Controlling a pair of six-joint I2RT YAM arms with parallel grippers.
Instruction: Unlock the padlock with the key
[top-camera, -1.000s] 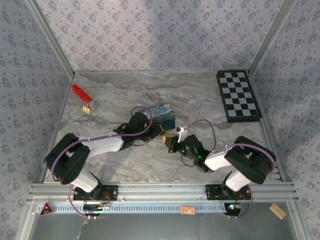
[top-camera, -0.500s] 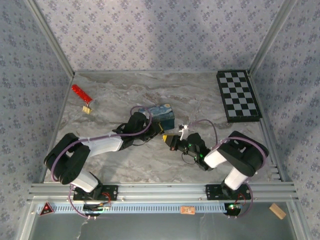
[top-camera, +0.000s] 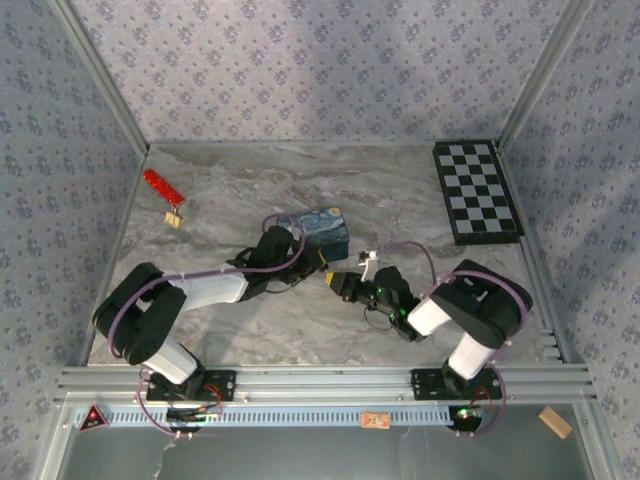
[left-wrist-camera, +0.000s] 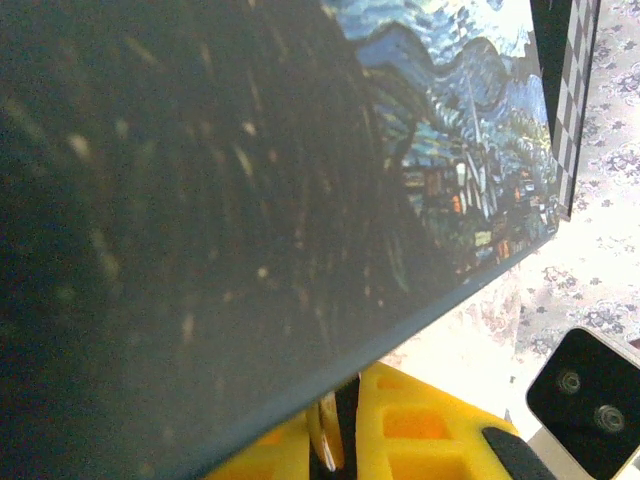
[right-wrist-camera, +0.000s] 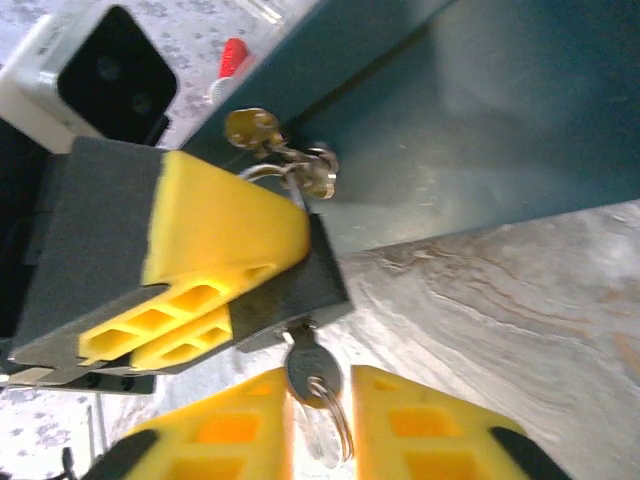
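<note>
In the right wrist view the small dark padlock (right-wrist-camera: 318, 285) hangs by its thin silver shackle (right-wrist-camera: 262, 172) from the hasp of the blue painted box (right-wrist-camera: 480, 120). The left gripper's yellow fingers (right-wrist-camera: 220, 240) are clamped on its body. The key (right-wrist-camera: 312, 372) with its ring sticks out of the lock's underside. It stands between the parted fingers of my right gripper (right-wrist-camera: 320, 425), with a gap on its right side. From above, the left gripper (top-camera: 322, 262) and right gripper (top-camera: 343, 284) meet just in front of the box (top-camera: 322, 228). The left gripper (left-wrist-camera: 345, 450) is shut under the box's edge (left-wrist-camera: 450, 120).
A red strip (top-camera: 160, 183) joined to a small gold piece (top-camera: 174, 218) lies at the far left. A checkerboard (top-camera: 477, 190) rests at the back right. Patterned walls and metal rails enclose the marble table (top-camera: 400, 180).
The right arm's elbow has drawn in and its wrist has shifted slightly. The right jaws, shut before, now stand parted around the key. The left arm has shifted slightly.
</note>
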